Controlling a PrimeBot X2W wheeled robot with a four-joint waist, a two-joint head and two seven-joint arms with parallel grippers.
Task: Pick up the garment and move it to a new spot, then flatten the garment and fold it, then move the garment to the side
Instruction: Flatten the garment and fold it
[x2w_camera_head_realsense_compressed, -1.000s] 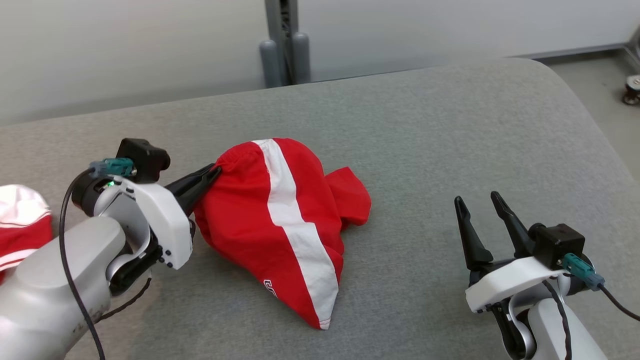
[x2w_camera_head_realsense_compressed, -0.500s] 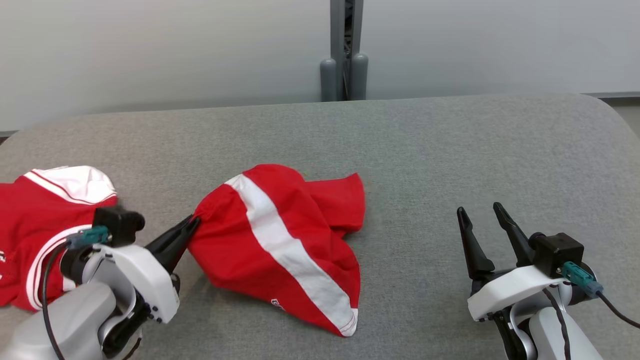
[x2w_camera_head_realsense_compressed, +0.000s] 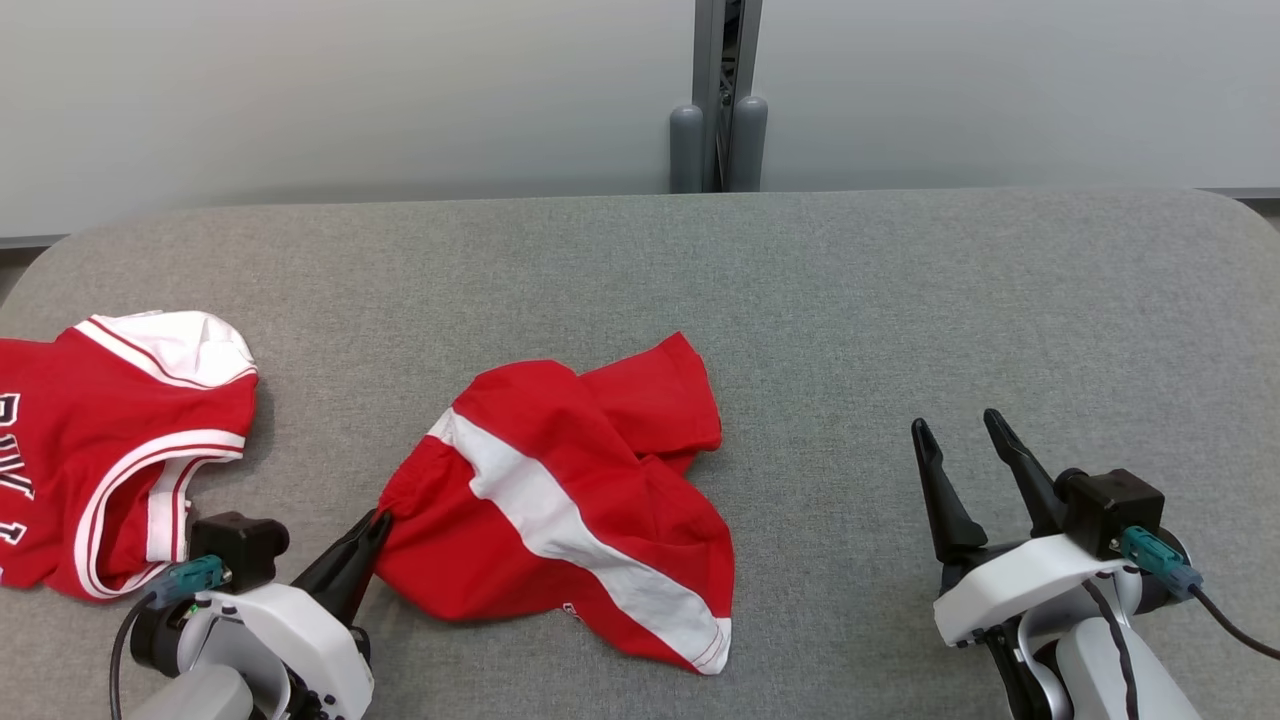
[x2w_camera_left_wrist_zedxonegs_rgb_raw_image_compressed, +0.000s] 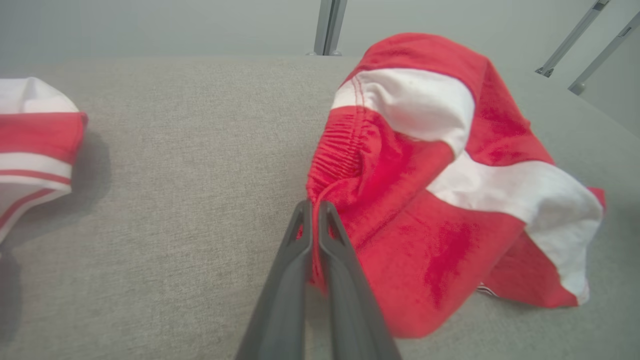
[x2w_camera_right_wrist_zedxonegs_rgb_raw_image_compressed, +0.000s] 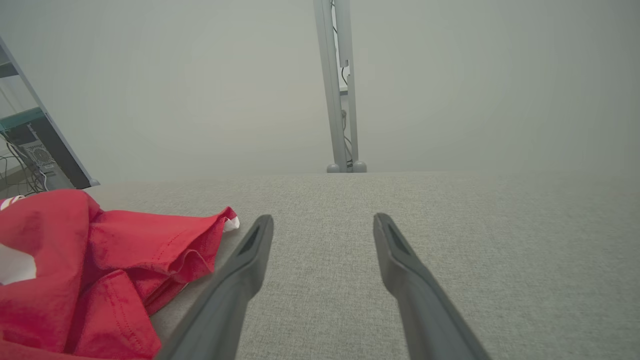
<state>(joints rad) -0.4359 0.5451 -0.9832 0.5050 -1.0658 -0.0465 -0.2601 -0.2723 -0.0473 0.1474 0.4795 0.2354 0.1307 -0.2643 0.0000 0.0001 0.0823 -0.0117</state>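
The garment (x2w_camera_head_realsense_compressed: 570, 500) is a pair of red shorts with a white side stripe, lying crumpled on the grey table (x2w_camera_head_realsense_compressed: 900, 300) left of centre. My left gripper (x2w_camera_head_realsense_compressed: 380, 520) is shut on the elastic waistband at its left end; in the left wrist view the two fingers pinch the gathered red band of the garment (x2w_camera_left_wrist_zedxonegs_rgb_raw_image_compressed: 400, 190), and my left gripper (x2w_camera_left_wrist_zedxonegs_rgb_raw_image_compressed: 314, 206) holds the cloth slightly raised. My right gripper (x2w_camera_head_realsense_compressed: 960, 425) stands open at the lower right, well clear of the cloth. In the right wrist view my right gripper (x2w_camera_right_wrist_zedxonegs_rgb_raw_image_compressed: 322, 222) has bare table between its fingers, with the garment (x2w_camera_right_wrist_zedxonegs_rgb_raw_image_compressed: 100, 260) at the left.
A red and white jersey (x2w_camera_head_realsense_compressed: 110, 440) lies at the table's left edge, close to my left arm; its hem (x2w_camera_left_wrist_zedxonegs_rgb_raw_image_compressed: 35, 140) shows in the left wrist view. A grey post (x2w_camera_head_realsense_compressed: 722, 100) stands behind the table's far edge. Bare grey cloth spreads between the shorts and my right gripper.
The head camera has swung left, bringing the jersey into view. My left gripper has drawn the shorts' waistband nearer and lower, and the cloth has spread flatter. My right gripper stays open in place.
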